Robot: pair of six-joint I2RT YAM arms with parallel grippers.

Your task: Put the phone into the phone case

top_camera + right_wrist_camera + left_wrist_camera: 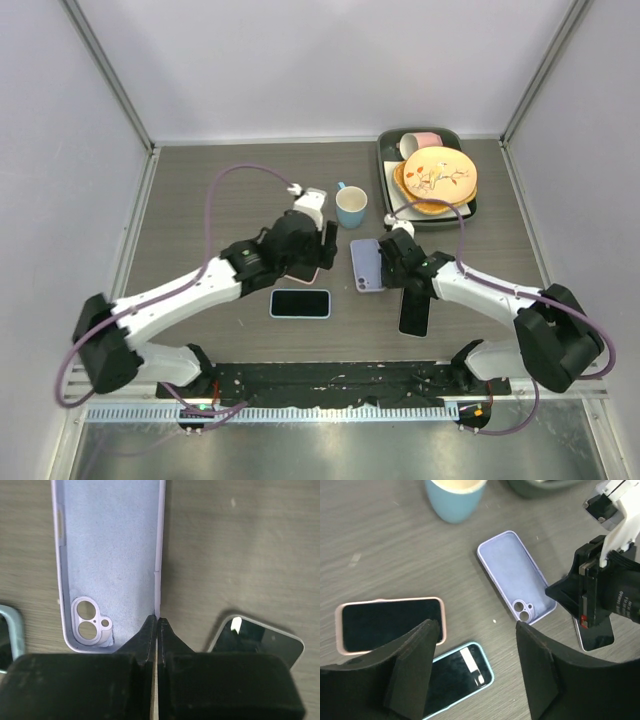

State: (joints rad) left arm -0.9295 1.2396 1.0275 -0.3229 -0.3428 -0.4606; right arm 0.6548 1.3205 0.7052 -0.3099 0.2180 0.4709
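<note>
While the overhead view all but buries it under the left arm, the left wrist camera shows a pink-cased phone [390, 625] left of the one empty lilac case [366, 265]. Three phones in all: that one, a blue-cased phone [300, 302] also left of the case, and the bare phone [415, 312] right of it. The left gripper [476, 630] gapes wide, while the right gripper [157, 620] pinches the case's rim.

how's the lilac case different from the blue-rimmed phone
The lilac case is empty, its inside up; the blue-rimmed phone shows a dark screen. In the top view the case runs up-down, the phone left-right. The right gripper pinches the case's rim; the phone is untouched. Only the phone lies flat.
</note>
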